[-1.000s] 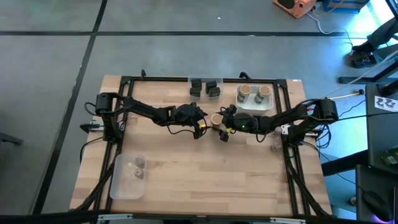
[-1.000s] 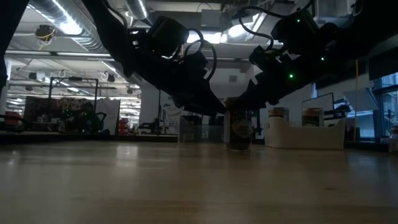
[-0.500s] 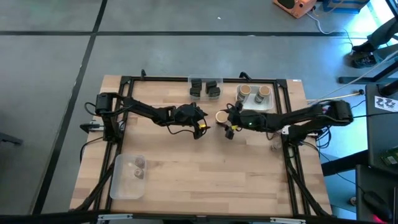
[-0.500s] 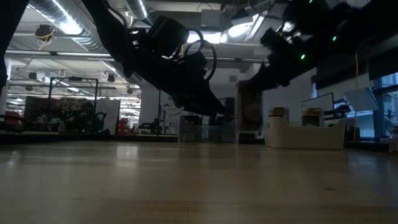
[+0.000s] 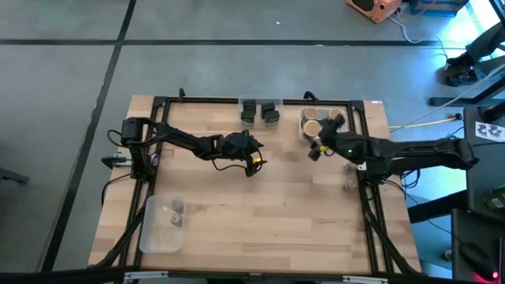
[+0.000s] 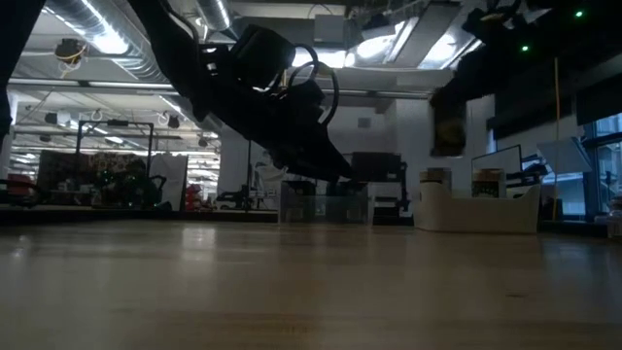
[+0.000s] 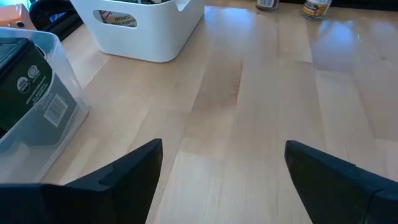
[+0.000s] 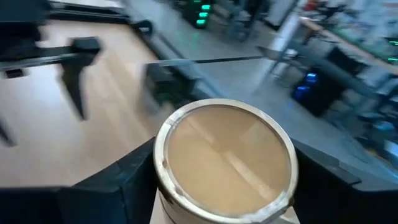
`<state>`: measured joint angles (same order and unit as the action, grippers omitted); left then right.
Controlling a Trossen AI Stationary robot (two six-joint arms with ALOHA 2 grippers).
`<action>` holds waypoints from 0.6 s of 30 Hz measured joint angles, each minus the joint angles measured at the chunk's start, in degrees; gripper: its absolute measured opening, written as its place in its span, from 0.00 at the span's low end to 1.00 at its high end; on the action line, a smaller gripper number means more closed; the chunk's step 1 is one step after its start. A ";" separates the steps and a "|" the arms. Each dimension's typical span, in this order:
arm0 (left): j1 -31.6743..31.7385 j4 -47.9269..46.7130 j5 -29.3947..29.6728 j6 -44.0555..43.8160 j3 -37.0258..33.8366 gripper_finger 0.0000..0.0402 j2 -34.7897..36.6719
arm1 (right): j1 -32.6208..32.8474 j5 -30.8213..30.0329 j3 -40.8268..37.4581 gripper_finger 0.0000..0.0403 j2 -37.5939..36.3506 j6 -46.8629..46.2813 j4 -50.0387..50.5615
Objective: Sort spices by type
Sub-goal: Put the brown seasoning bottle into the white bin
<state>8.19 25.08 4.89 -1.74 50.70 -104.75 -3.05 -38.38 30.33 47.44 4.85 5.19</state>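
I've got a tan-topped jar (image 8: pixel 225 158) pinched upright in the right gripper (image 5: pixel 322 144), carried above the table. The white tray (image 5: pixel 325 132) with its two matching jars sits just at 12 o'clock from it. Left gripper (image 5: pixel 254 158) idles mid-table, fingers spread, holding nothing.

Overhead straight down, low level across table (image 5: pixel 237 205), wrists close forward

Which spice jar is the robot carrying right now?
Find the white tray at the table's far right corner. Just beside it, the right hand holds a round tan-topped jar up in the air. The other tan-topped jars sit in the tray.
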 joint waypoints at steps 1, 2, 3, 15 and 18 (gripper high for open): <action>0.00 0.02 0.00 0.00 0.00 0.80 0.00 | 0.00 -1.54 -0.01 0.69 -1.08 -0.02 1.14; 0.00 0.02 0.00 0.00 0.00 0.80 0.00 | 0.00 -2.97 0.00 0.69 -1.89 -0.01 2.17; 0.00 0.02 0.00 0.00 0.00 0.80 0.00 | 0.00 -4.29 0.00 0.69 -2.50 -0.04 3.10; 0.04 1.12 0.00 0.00 0.00 0.80 0.00 | -3.73 -8.29 -0.01 0.69 0.08 -6.24 6.44; 0.04 1.11 0.00 0.00 0.00 0.80 0.00 | -6.60 -6.79 0.00 0.69 2.34 -6.56 6.21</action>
<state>8.23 26.20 4.89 -1.74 50.70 -104.75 -9.65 -45.17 30.32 49.78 -1.71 11.41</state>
